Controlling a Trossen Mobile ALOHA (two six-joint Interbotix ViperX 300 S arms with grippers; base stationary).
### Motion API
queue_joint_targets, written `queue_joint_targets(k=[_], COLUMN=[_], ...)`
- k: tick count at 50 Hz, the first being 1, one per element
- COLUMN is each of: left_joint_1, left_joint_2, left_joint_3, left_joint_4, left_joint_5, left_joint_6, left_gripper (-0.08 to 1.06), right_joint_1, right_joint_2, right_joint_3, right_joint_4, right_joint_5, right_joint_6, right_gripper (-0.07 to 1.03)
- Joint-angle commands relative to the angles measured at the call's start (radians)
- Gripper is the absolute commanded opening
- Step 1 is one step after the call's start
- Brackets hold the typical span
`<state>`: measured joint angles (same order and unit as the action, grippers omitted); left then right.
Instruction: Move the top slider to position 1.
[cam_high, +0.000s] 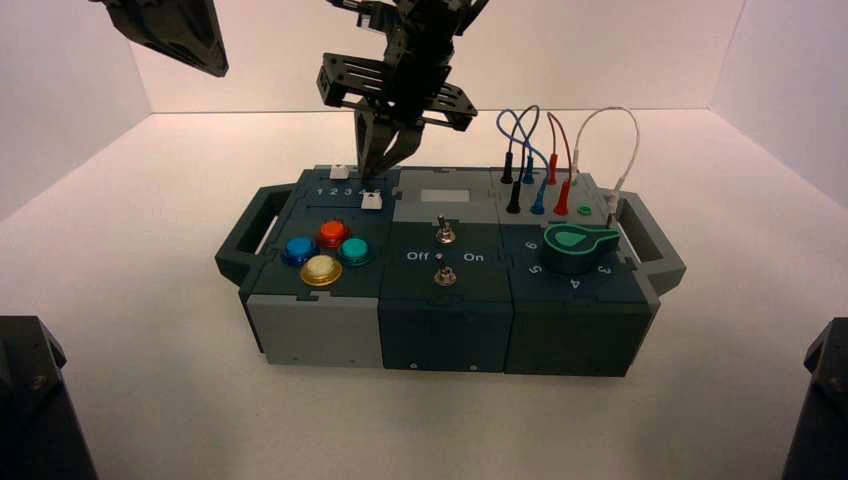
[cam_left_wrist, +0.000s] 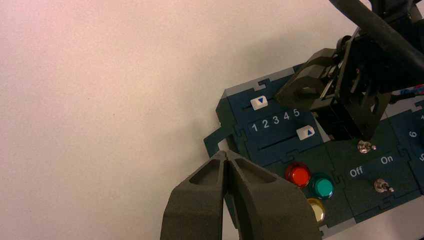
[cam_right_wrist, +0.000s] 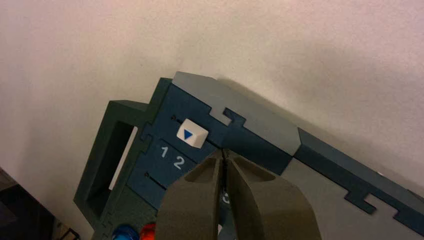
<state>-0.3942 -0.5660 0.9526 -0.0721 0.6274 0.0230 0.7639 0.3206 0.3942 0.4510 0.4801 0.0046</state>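
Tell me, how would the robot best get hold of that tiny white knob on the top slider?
Better pushed than pinched. The top slider is a tiny white cube near digit 2. The right gripper, fingers shut, sits on its high-number side, so pressing that flat side face along the slot toward position 1 seems best.

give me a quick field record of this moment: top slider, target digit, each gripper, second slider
top slider: white knob with blue arrow, in the far slot, about above digit 2
position 1: printed digit, first of the number row, next toward the handle from the knob
right gripper: fingers closed, tips low at the far slot, beside the knob on its higher-number side
left gripper: closed, raised off the box's left end, idle
second slider: white knob in the near slot, near digit 5
task status: knob not yet at 1
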Motion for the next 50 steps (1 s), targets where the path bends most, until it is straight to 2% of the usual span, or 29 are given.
queue_joint_targets(k=[1, 22, 34, 40, 50], left_joint_1=[-0.003, -0.003, -0.003, -0.003, -0.003], left_joint_2=[-0.009, -0.009, -0.009, -0.008, -0.009], left_joint_3=[-0.011, -0.011, -0.011, -0.011, -0.012], left_joint_4=[0.002, 0.003, 0.003, 0.003, 0.003], left_joint_5=[-0.002, 0.000, 0.000, 0.000, 0.000], left_joint_6=[0.006, 0.008, 0.008, 0.008, 0.006], left_gripper=[-0.03, -0.03, -0.03, -0.03, -0.03], right_joint_1=[0.014, 0.049, 0.049, 0.041, 0.032], right_joint_2=[-0.012, 0.038, 0.040, 0.032, -0.023], right_joint_3=[-0.035, -0.100, -0.107, -0.089, -0.017], right_joint_4=[0.014, 0.029, 0.031, 0.031, 0.005], right_joint_5=[-0.003, 0.018, 0.020, 0.025, 0.011], right_joint_6=[-0.002, -0.002, -0.002, -0.002, -0.002], right_gripper=[-0.02, -0.02, -0.02, -0.02, -0.02])
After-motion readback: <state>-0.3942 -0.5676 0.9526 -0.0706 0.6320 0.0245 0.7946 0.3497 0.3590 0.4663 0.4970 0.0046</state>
